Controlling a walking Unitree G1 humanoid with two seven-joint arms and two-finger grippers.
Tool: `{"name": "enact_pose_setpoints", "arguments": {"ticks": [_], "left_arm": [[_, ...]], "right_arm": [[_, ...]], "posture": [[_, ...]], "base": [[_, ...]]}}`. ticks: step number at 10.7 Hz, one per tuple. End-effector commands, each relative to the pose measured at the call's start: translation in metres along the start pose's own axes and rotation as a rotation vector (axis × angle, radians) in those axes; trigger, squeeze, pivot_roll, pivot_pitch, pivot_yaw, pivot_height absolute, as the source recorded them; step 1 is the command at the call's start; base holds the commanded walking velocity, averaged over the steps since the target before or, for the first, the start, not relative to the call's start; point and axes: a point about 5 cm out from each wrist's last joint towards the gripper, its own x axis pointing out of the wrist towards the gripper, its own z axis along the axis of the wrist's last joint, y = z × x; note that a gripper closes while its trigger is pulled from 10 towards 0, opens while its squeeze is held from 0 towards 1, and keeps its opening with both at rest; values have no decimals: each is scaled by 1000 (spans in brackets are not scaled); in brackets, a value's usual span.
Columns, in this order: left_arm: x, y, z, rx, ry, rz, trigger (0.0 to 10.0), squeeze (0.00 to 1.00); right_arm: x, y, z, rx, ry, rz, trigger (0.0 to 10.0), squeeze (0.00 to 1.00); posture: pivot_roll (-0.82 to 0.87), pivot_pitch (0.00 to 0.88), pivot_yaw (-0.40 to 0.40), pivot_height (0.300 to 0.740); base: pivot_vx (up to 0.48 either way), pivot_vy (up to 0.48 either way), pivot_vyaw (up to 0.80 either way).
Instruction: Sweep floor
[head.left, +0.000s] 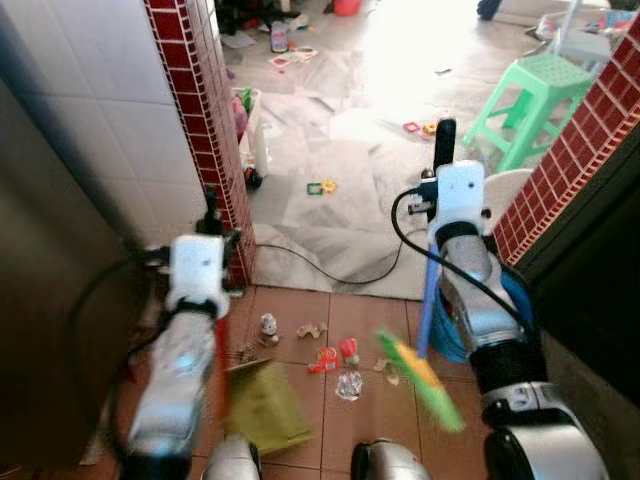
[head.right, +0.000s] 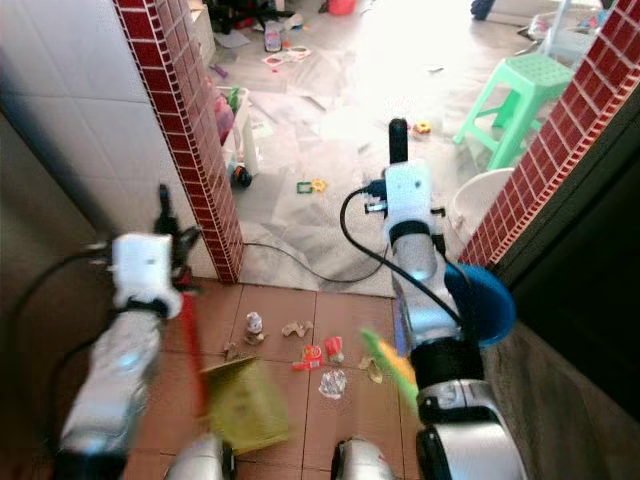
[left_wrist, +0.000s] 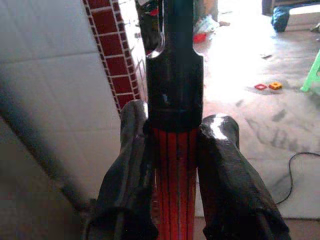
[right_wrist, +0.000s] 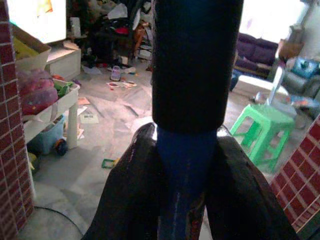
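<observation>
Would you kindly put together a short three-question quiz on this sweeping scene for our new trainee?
1. True or false: the left gripper is shut on the red dustpan handle.
2. Multiple choice: the handle held by the right gripper is A) green, B) blue, C) yellow.
3. Fill in: the small pile of litter lies on the ___ floor tiles, ahead of the yellow-green dustpan.

Key:
1. True; both black fingers press against it.
2. B; the blue broom handle runs down to green and yellow bristles.
3. Reddish-brown.
</observation>
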Motion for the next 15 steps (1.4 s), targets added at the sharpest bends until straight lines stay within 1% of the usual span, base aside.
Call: {"name": "enact_pose_setpoints", "arguments": {"ticks": [1,2,3,5,6,7,9,10,11,12,13,14,15], "left_arm": [[9,-4,9,14,-69,-21,10000,0],[11,-7,7,14,-66,-29,10000,0],[13,-11,-2,26,-13,-32,10000,0],[15,-22,-11,-9,4,-76,10000,0],[19,-38,-23,-121,61,-165,10000,0],[21,-46,-25,-148,93,-220,10000,0],[22,-61,-31,-170,156,-320,10000,0],[21,-69,-34,-196,168,-370,10000,0],[22,-70,-32,-194,154,-371,10000,0],[22,-69,-33,-221,156,-362,10000,0],[24,-68,-32,-304,158,-348,10000,0],[26,-69,-31,-337,153,-333,10000,0],[27,-69,-28,-346,136,-327,10000,0]], "right_arm": [[6,-1,13,37,-60,-26,10000,0],[7,0,13,44,-58,-28,10000,0],[8,2,12,63,-46,-41,10000,0],[11,6,9,92,-14,-61,10000,0],[13,14,7,162,18,-66,10000,0],[13,18,9,167,15,-62,10000,0],[16,26,13,262,41,-59,10000,0],[18,31,15,341,61,-58,10000,0],[20,33,16,417,84,-54,10000,0],[21,35,20,477,91,-51,10000,0],[24,38,28,522,81,-30,10000,0],[26,40,34,558,79,-21,10000,0],[28,39,40,565,69,-1,10000,0]], "posture": [[3,70,4,740],[3,68,7,740],[3,67,10,740],[2,69,13,740],[-5,74,14,740],[-8,73,13,740],[-14,92,11,740],[-13,88,9,740],[-10,85,6,740],[-10,85,6,740],[-16,81,4,740],[-20,80,4,740],[-22,78,2,740]], "base": [[0,0,0],[0,0,0],[0,0,0],[0,0,0],[0,0,0],[0,0,0],[0,0,0],[0,0,0],[0,0,0],[0,0,0],[0,0,0],[0,0,0],[0,0,0]]}}
